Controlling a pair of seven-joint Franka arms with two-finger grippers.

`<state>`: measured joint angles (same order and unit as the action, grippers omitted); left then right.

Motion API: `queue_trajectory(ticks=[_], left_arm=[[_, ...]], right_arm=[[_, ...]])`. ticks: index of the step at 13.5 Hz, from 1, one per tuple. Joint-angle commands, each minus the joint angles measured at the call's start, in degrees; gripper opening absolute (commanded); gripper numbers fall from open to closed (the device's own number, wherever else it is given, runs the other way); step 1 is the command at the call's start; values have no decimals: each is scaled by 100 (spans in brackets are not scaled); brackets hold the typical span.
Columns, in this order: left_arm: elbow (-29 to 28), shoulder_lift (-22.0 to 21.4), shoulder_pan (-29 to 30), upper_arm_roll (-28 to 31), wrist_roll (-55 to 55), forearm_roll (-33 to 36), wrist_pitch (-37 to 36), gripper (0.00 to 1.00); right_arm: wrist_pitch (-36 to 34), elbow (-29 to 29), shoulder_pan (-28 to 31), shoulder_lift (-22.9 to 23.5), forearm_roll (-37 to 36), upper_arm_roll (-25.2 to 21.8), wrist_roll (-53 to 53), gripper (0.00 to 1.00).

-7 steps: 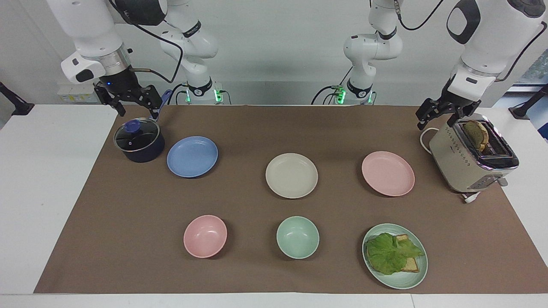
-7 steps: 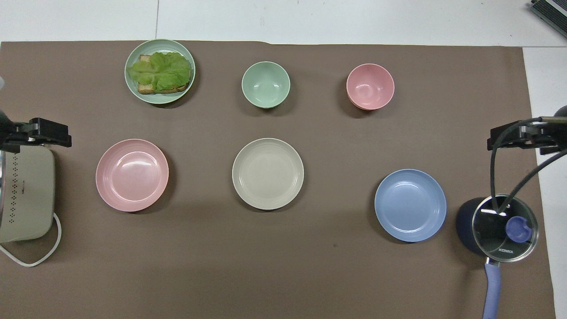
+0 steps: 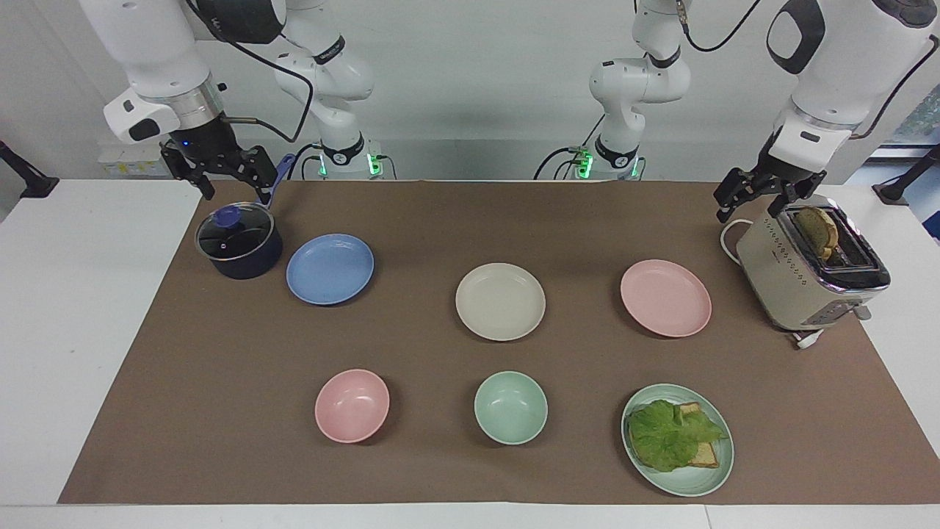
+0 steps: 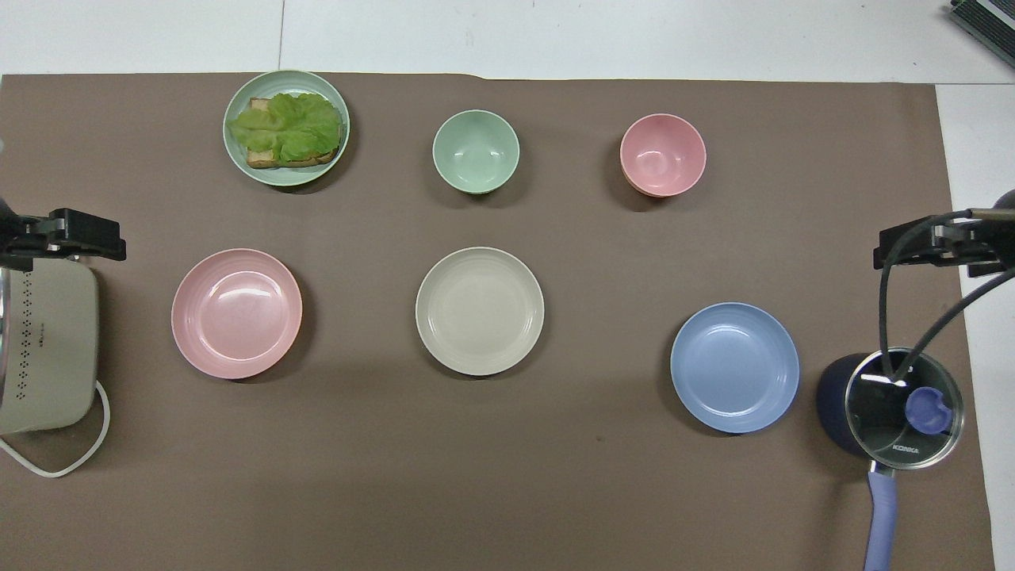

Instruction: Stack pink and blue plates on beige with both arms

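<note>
Three same-sized plates lie apart in a row on the brown mat. The beige plate [image 3: 500, 301] [image 4: 480, 311] is in the middle. The blue plate [image 3: 330, 269] [image 4: 735, 367] lies toward the right arm's end, and the pink plate [image 3: 665, 297] [image 4: 236, 313] toward the left arm's end. All three hold nothing. My right gripper [image 3: 235, 189] [image 4: 928, 242] hangs open in the air by the pot, holding nothing. My left gripper [image 3: 747, 211] [image 4: 79, 234] hangs open by the toaster, also holding nothing. Neither gripper touches a plate.
A dark pot with a glass lid [image 3: 239, 242] stands beside the blue plate. A beige toaster [image 3: 808, 272] with bread in it stands beside the pink plate. Farther from the robots are a pink bowl [image 3: 352, 405], a green bowl [image 3: 510, 407] and a green plate [image 3: 690, 485] with a lettuce sandwich.
Both grippers have stayed where they were. The plates and everything else lie where they were.
</note>
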<state>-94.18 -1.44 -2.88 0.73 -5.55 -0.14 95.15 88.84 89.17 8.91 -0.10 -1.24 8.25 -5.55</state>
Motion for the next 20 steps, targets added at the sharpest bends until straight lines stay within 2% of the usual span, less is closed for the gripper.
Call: queue_trajectory(ticks=[1,4,10,12,15,17,20], left_arm=[[32,-14,173,33,54,-91,30,100],[-432,4,192,41,151,-136,222,100],[-1820,171,446,41,169,-136,1583,100],[-2269,441,517,41,151,-136,2172,100],[-2639,767,578,50,151,-136,2762,100],[-2710,944,666,50,151,-136,2878,100],[-3052,909,693,50,160,-136,2886,100]], right_arm=[[10,127,49,-122,27,27,-69,100],[10,119,40,-122,27,36,-69,100],[2,127,14,-130,27,27,-60,100],[2,127,23,-122,27,27,-60,100],[2,127,23,-122,27,27,-60,100],[2,127,23,-131,27,27,-60,100],[2,127,40,-131,36,27,-60,100]])
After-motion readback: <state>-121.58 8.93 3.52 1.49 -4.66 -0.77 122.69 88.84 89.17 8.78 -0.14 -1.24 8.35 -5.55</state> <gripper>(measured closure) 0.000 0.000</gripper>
